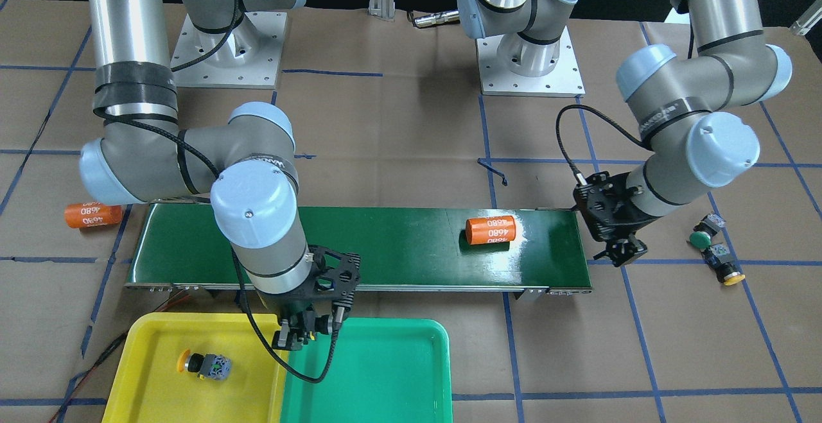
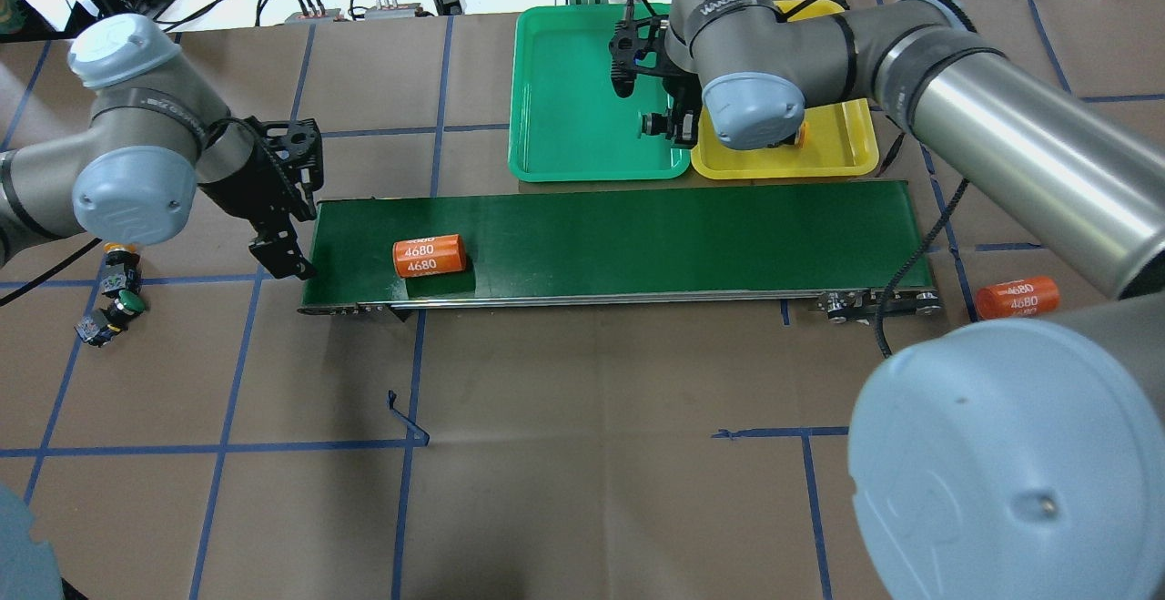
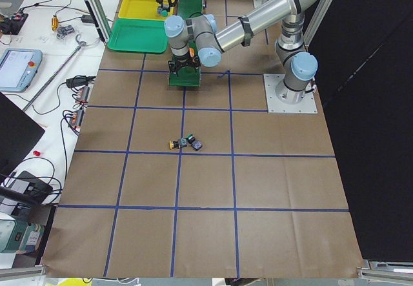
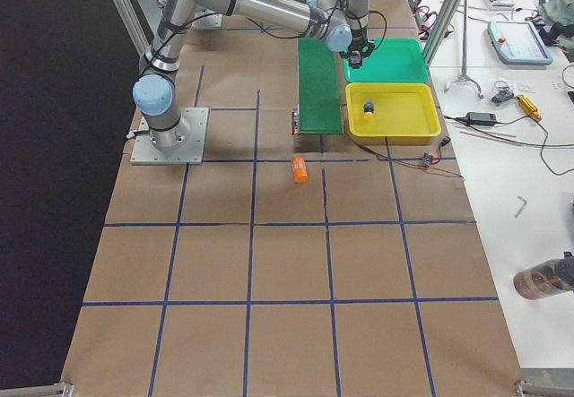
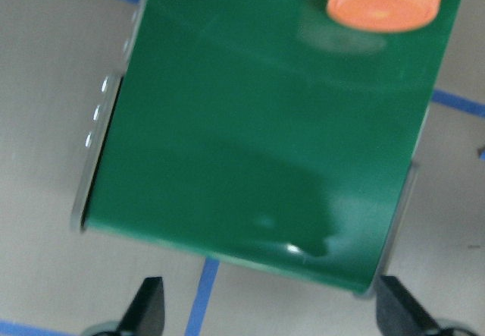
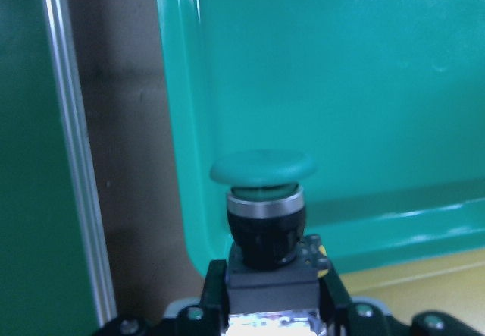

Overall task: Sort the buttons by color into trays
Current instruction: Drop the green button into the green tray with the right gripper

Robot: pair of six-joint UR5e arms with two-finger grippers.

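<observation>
One green-capped button (image 6: 263, 171) is clamped by its black body in the right tool (image 6: 269, 294). The tool's two sides press against the body and the cap points sideways, toward the left tool's side. Beneath the tool lies the belt-side corner of the green tray (image 1: 392, 384), right where it meets the yellow tray (image 1: 138, 404); the two trays touch edge to edge. How high the button hangs above the tray cannot be told. Off to one side of the tool, inside the yellow tray, a yellow-capped button (image 1: 204, 364) lies on its side. Just behind the tool, toward the robot's base, runs the long dark-green conveyor belt (image 1: 385, 250). Well along the belt from the right tool, an orange cylinder (image 1: 491, 230) marked 4680 rests on its surface.

The left tool (image 5: 271, 309) hangs at the far end of the belt, past that cylinder, spread wide with nothing in it. Its wrist view looks down on the belt's end, with the cylinder farther along. Beyond the left tool, away from the belt, two more buttons lie close together on the brown tabletop (image 1: 398, 121): a loose green button (image 1: 700, 238) and a loose yellow button (image 1: 727, 270). A second orange cylinder (image 1: 93, 214) lies on the tabletop just off the belt's other end, the end nearer the right tool.
</observation>
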